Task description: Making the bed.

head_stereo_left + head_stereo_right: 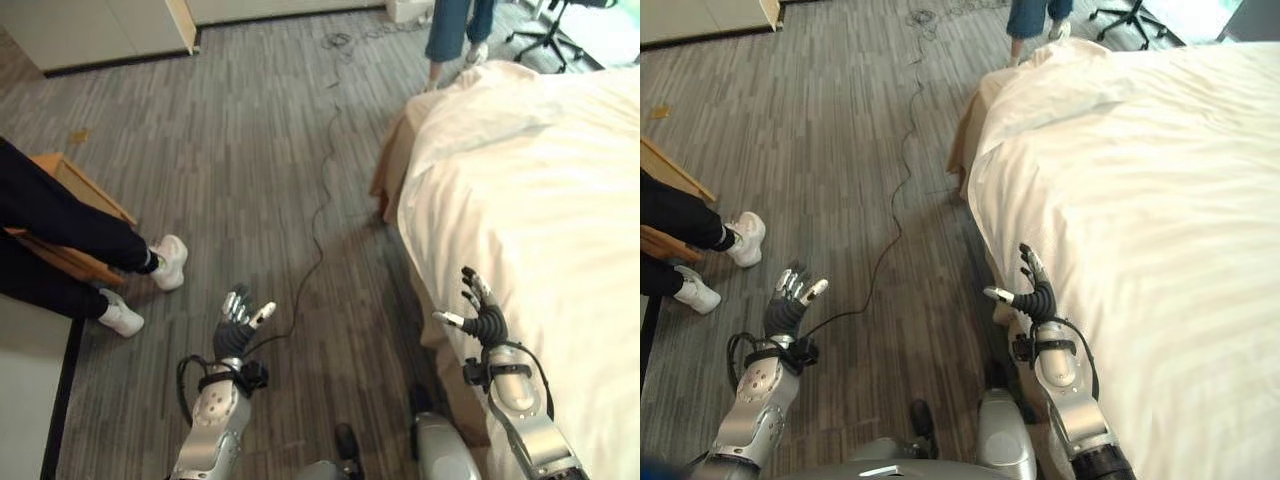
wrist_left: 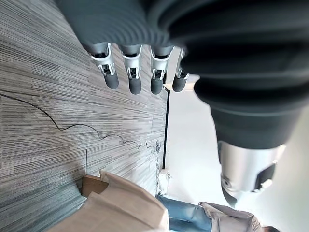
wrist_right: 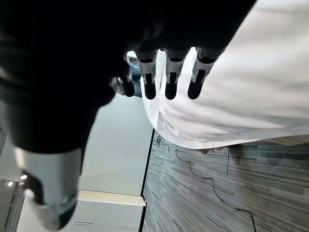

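White cover (image 1: 1140,230) lies over the bed (image 1: 392,190) on my right, spread across most of the top that I can see. It is not smooth: a bulky fold rides up at the far corner, and soft ridges run along the near side. At that far corner the tan base shows under the lifted edge, so the cover does not hang evenly there.

My right hand (image 1: 1038,297) is raised at the near edge of the bed, just at the cover's side, fingers straight and spread, thumb out, holding nothing. Its wrist view shows the dark fingertips (image 3: 170,91) against the white cloth, though I cannot tell whether they touch it. My left hand (image 1: 237,325) hangs over the grey floor (image 1: 250,150), well apart from the bed, fingers relaxed and empty too.

I judge the job partly done: the cover is on the bed, but the tidying is left. What remains, as far as I can see, is to take hold of the edge, pull the fold at the far corner flat, and draw the side straight so it drops evenly.

A person's legs in white shoes (image 1: 170,262) stand on my left, and another person (image 1: 455,30) stands past the far corner.
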